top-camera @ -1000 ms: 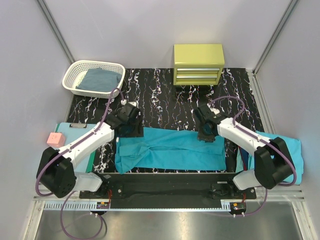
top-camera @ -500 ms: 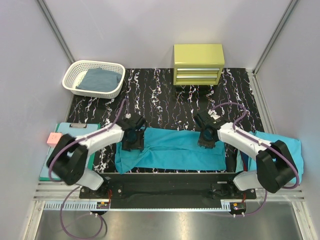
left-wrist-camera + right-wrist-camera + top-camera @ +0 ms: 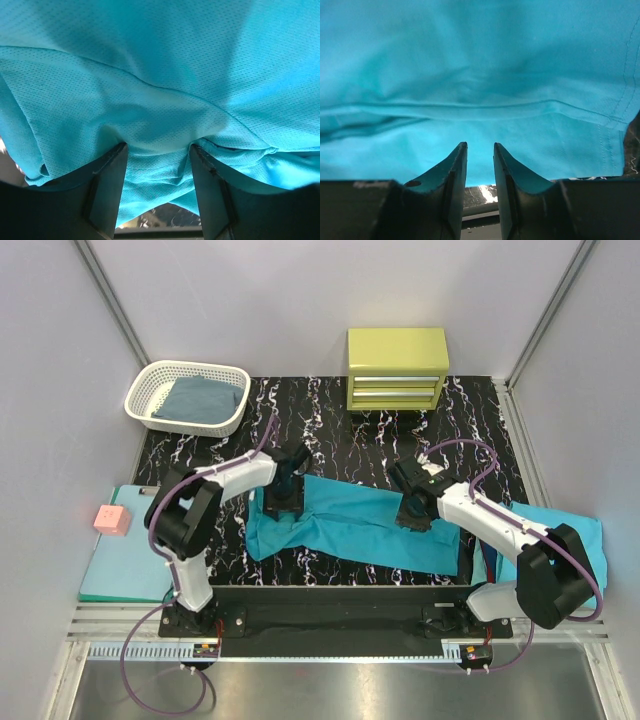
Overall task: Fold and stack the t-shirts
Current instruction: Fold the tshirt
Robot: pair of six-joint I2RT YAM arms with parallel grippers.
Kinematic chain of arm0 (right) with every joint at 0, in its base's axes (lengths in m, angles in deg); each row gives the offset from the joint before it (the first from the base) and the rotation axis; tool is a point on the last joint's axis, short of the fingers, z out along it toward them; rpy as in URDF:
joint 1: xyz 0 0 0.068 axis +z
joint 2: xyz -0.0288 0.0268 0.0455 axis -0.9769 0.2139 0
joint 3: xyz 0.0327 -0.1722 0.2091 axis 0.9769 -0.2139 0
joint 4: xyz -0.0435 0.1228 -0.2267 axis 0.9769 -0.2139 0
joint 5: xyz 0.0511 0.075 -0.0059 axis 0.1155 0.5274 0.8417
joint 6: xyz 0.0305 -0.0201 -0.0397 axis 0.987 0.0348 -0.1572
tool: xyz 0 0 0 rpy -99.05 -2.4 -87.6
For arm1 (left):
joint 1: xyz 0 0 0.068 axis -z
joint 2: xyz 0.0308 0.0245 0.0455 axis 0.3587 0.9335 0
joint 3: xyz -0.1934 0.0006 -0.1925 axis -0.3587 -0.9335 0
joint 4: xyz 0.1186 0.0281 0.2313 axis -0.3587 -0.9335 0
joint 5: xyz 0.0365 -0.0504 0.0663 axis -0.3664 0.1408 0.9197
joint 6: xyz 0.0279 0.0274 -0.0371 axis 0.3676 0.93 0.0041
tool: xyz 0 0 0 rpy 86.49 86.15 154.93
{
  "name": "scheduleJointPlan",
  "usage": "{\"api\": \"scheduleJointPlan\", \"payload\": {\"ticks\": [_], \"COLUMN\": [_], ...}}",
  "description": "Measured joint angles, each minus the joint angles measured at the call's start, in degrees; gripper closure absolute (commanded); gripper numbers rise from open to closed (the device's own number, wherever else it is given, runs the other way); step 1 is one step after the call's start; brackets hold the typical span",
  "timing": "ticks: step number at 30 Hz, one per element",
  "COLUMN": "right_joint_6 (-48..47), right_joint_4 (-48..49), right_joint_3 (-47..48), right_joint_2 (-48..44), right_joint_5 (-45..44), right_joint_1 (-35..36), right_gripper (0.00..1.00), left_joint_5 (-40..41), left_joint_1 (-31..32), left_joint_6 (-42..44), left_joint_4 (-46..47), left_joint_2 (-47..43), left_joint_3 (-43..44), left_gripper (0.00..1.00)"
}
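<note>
Pinching the teal shirt [image 3: 360, 525] in the left end effector [image 3: 157, 146], with the right end effector [image 3: 480, 145] yet to grip, we judged they should lift evenly. Slack would skew the fold.

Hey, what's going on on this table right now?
Two robot arms are working on a teal-turquoise short-sleeved cloth t-shirt spread on the black marbled table. The left gripper has its left part bunched between its fingers. The right gripper sits nearly closed above the shirt's right part, not yet gripping it.
</note>
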Motion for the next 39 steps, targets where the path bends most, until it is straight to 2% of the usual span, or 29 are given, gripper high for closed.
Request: {"api": "scheduleJointPlan", "payload": {"ticks": [10, 17, 23, 33, 39], "right_joint_6": [-0.52, -0.44, -1.05, -1.55, -2.05], "right_joint_4": [-2.82, -3.48, -3.5, -3.96, -5.07], "right_joint_3": [0.98, 9.77, 17.0, 21.27, 21.86], "right_joint_2": [2.47, 14.19, 18.49, 27.91, 32.06], "right_joint_5": [-5.07, -8.74, -11.89, -14.75, -14.71], "right_joint_1": [0.09, 0.11, -0.13, -8.13, -9.42], "right_gripper": [0.66, 0.67, 0.67, 0.68, 0.68], "left_joint_5": [0.55, 0.79, 1.01, 1.27, 1.27], "left_joint_1": [-4.11, -6.27, -7.32, -8.17, -8.41], "left_joint_6": [4.22, 7.91, 10.56, 11.04, 11.02], "left_joint_4": [-2.03, -5.42, -8.24, -8.85, -8.87], "left_joint_2": [11.08, 18.69, 25.49, 26.51, 26.49], "left_joint_3": [15.69, 27.67, 39.08, 40.85, 40.85], "left_gripper": [0.42, 0.42, 0.42, 0.41, 0.41]}}
